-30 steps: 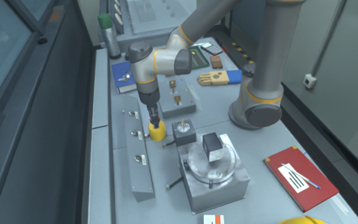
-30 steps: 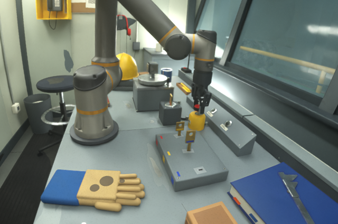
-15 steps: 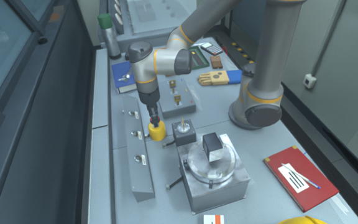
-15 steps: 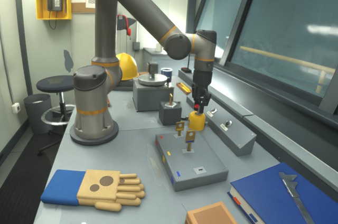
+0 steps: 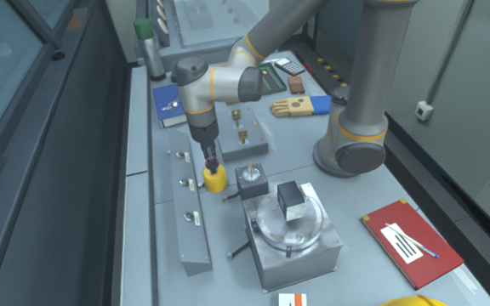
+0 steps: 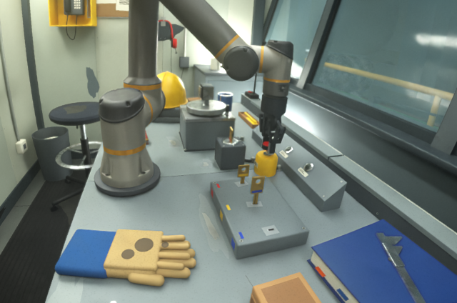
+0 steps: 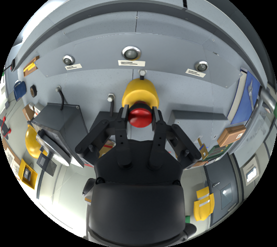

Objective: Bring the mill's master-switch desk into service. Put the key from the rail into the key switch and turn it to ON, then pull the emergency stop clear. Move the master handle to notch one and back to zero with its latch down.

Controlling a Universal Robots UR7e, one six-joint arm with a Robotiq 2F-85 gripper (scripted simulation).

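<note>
The red emergency stop button (image 7: 139,117) is largely hidden between my fingers from the side cameras. It sits on top of a yellow housing (image 5: 215,178) (image 6: 265,163) (image 7: 140,93). To the right of the housing stands the small grey key switch box (image 5: 251,180) (image 6: 230,152), with a brass key (image 5: 250,166) (image 6: 231,133) upright in its top. Two more brass keys (image 6: 243,172) (image 6: 257,186) stand on the grey rail block (image 5: 241,137) (image 6: 259,215). The master handle (image 5: 291,200) (image 6: 205,92) rises from a round plate on a larger grey box. My gripper (image 5: 212,162) (image 6: 270,143) (image 7: 140,115) points straight down over the housing and is closed on the red button.
A sloped panel (image 5: 189,199) (image 6: 309,176) with three lamps runs along the window side. A work glove (image 5: 299,106) (image 6: 127,257), a blue book (image 6: 384,262), a red notebook (image 5: 411,243) and a yellow hard hat (image 6: 171,90) lie around the desk.
</note>
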